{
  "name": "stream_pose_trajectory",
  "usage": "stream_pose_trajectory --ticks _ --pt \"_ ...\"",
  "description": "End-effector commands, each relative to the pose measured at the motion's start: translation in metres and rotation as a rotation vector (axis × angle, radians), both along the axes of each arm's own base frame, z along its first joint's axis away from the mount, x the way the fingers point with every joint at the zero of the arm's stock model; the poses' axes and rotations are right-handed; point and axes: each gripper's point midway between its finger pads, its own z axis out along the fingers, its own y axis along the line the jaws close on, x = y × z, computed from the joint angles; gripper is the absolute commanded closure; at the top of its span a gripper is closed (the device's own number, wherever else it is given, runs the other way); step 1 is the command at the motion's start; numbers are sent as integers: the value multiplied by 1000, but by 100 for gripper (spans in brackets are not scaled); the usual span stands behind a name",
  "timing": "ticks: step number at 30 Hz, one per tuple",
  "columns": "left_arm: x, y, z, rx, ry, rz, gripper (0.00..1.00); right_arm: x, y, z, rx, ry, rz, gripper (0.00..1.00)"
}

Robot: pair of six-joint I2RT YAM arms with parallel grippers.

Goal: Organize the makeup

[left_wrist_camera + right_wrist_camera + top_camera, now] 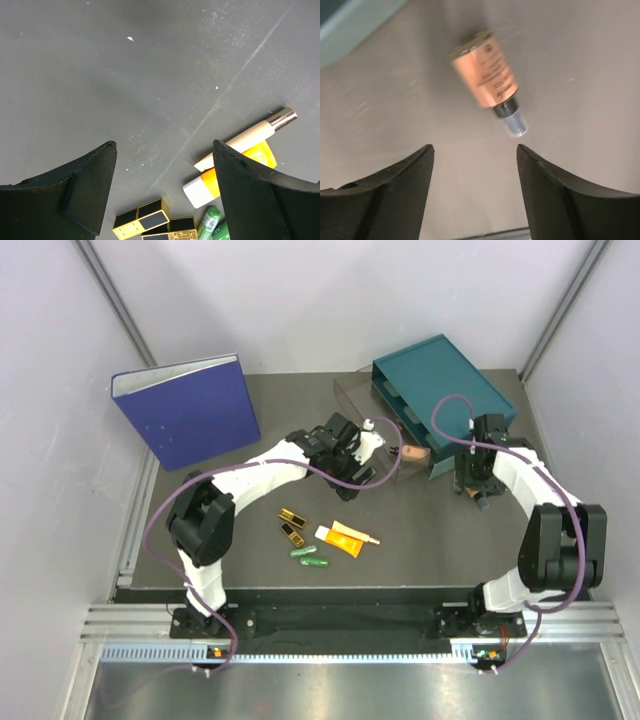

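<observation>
My left tool (164, 150) hangs over bare tabletop (430, 530) with its fingers (85, 195) spread wide and nothing between them. Most of the makeup lies in a loose cluster just nearer to my bases:

- the two gold-and-black cases (291, 516) lie side by side on the left of the cluster
- the two green capsules (303, 552) lie just in front of the cases
- the yellow-orange tube (345, 538), white cap toward the cases, lies to their right
- a slim beige tube (250, 137) with a shiny metal cap lies right against the yellow-orange one, on its far side

All of them lie flat, near the middle of the tabletop.

My right tool (475, 150) is also spread apart and holds nothing. Beyond its tips lies a beige bottle (487, 70) on its side, dark cap pointing back toward me, clear of both fingers. It is blurred in my wrist view. A teal edge shows in the upper left corner there, so the bottle is near the teal drawer box (440, 380). I cannot tell whether the pale surface under it is tabletop or drawer floor.

From above, a clear drawer (350, 390) juts from the box's left side, and a beige piece (412, 452) sits at the box's front — too small to tell more. The blue binder (190, 415) stands at the far left, well apart from the makeup.
</observation>
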Motion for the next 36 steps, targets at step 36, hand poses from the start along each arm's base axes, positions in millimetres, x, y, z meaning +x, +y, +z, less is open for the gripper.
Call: stream_pose_trajectory --ticks 36 --pt "3 -3 20 -12 -5 2 19 33 -37 -51 138 -37 -268 46"
